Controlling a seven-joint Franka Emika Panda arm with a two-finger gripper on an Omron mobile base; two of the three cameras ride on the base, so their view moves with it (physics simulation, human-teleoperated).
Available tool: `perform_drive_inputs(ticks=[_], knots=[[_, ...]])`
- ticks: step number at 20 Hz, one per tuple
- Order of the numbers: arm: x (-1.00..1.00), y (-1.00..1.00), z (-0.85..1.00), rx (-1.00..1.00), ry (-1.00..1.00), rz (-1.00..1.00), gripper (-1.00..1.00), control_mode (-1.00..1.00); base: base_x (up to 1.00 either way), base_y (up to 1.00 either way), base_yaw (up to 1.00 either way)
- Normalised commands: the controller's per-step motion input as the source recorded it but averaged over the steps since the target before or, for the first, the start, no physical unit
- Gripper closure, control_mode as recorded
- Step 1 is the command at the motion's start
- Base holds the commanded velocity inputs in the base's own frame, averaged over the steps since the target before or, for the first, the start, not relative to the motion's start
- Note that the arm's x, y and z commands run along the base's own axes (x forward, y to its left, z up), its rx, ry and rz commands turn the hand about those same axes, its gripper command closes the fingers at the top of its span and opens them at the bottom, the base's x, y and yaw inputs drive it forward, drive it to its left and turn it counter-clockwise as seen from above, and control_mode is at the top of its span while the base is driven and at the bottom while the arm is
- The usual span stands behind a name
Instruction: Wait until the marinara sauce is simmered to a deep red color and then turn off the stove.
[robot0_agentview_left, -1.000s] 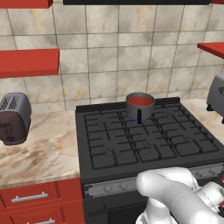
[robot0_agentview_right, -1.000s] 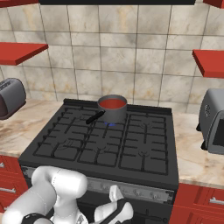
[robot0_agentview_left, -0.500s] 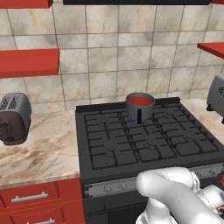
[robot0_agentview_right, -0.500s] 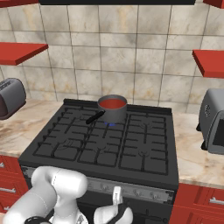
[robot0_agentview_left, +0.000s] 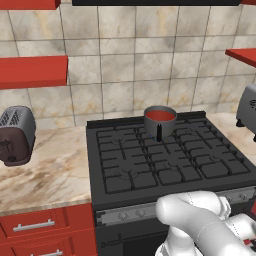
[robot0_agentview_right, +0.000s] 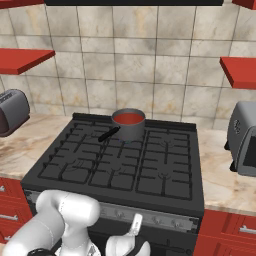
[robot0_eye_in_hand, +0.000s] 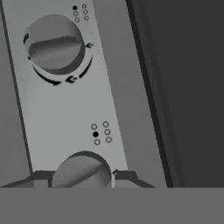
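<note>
The marinara sauce (robot0_agentview_left: 160, 115) (robot0_agentview_right: 128, 118) is a smooth red disc in a small grey saucepan (robot0_agentview_left: 160, 125) (robot0_agentview_right: 129, 129) on a rear burner of the black stove (robot0_agentview_left: 165, 165) (robot0_agentview_right: 120, 165). The pan's dark handle points toward the front. My gripper (robot0_agentview_right: 134, 229) (robot0_eye_in_hand: 83, 177) is low, right at the stove's grey front strip (robot0_eye_in_hand: 65, 113). In the hand view its two dark tips stand open on either side of a round knob (robot0_eye_in_hand: 83, 170). Whether they touch it I cannot tell. A second knob (robot0_eye_in_hand: 54, 43) sits farther along the strip.
A dark toaster (robot0_agentview_left: 16, 135) (robot0_agentview_right: 11, 111) stands on the marble counter (robot0_agentview_left: 45, 175) left of the stove. A grey appliance (robot0_agentview_right: 243, 137) sits on the counter to the right. Red shelves hang on the tiled wall, and red drawers (robot0_agentview_left: 40, 227) are below.
My arm has shifted a little in front of the stove, bringing the hand closer to the front strip. The saucepan has not moved and the sauce looks the same red.
</note>
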Motion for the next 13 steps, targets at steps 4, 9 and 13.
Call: perform_drive_inputs(ticks=[4, 9, 13], knots=[[0.00, -0.53, 0.05, 0.37, 0.00, -0.10, 1.00, -1.00, 0.00, 0.00, 0.00], [0.00, -0.62, 0.01, 0.37, 0.00, -0.11, 1.00, -1.00, 0.00, 0.00, 0.00], [0.00, -0.61, 0.00, 0.36, 0.00, -0.11, 1.00, -1.00, 0.00, 0.00, 0.00]])
